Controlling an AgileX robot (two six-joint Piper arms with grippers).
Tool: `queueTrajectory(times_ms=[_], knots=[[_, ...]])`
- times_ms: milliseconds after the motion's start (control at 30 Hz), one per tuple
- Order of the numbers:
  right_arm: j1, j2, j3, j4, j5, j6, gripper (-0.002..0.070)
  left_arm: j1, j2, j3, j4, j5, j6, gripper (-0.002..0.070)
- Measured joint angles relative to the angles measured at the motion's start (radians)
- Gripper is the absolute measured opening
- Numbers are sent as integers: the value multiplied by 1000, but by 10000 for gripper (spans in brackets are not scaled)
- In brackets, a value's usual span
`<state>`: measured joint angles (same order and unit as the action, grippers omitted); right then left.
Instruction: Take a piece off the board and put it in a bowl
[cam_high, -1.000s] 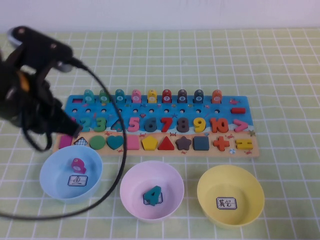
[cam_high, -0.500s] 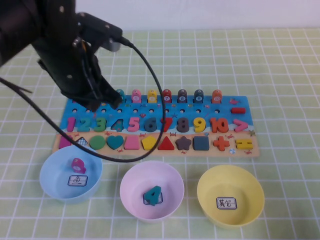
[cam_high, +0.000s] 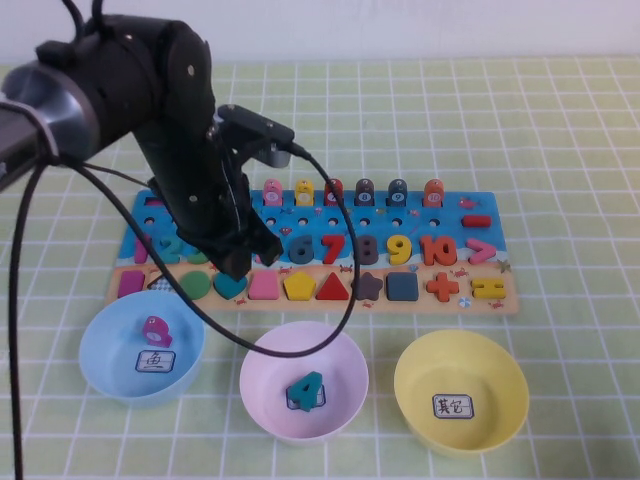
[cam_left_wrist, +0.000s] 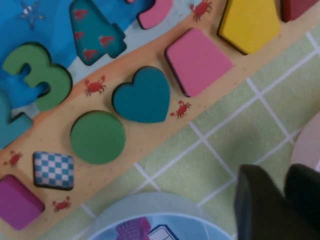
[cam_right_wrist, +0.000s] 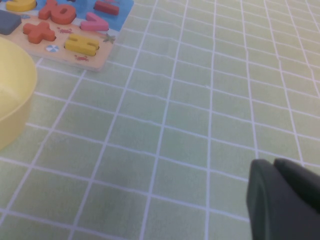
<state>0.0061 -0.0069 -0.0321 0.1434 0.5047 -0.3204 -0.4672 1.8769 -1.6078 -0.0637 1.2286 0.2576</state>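
Note:
The pink trapezoid piece (cam_high: 264, 286) (cam_left_wrist: 198, 61) lies in its slot on the board's (cam_high: 440, 205) tan lower strip (cam_left_wrist: 145, 135), between the teal heart and the yellow pentagon. My left gripper (cam_high: 235, 268) (cam_left_wrist: 282, 175) hangs well above the strip's front edge near the heart, a little left of the piece. Its fingers are open by only a narrow slit and hold nothing. The yellow bowl (cam_high: 470, 370) (cam_right_wrist: 12, 85) stands empty at the front right. My right gripper (cam_right_wrist: 274, 164) is shut over bare cloth to the right of the board's end (cam_right_wrist: 95, 62); the high view does not show it.
A light blue bowl (cam_high: 110, 345) (cam_left_wrist: 145, 210) with a small pink-purple piece stands at the front left. The pink bowl (cam_high: 300, 355) in the middle holds a teal 4 (cam_high: 305, 390). The left arm's black cable loops over the board and the pink bowl's rim.
The left arm has swung from the table's left edge rightward across the board and come down over the lower strip near the heart. Pieces and bowls stand as before.

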Motion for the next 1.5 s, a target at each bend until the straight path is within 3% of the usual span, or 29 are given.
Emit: queueTrajectory(times_ms=[200, 333, 933, 1267, 1500], knots=[[0, 0, 0, 0, 0, 0, -17, 0, 53, 0, -4, -21, -54, 370], [0, 0, 0, 0, 0, 0, -17, 0, 66, 0, -17, -68, -122, 434], [0, 0, 0, 0, 0, 0, -17, 0, 150, -2, -52, -181, -330, 447], [0, 0, 0, 0, 0, 0, -17, 0, 194, -2, -53, -191, -352, 382], [0, 0, 0, 0, 0, 0, -17, 0, 203, -2, -53, -205, -359, 373]])
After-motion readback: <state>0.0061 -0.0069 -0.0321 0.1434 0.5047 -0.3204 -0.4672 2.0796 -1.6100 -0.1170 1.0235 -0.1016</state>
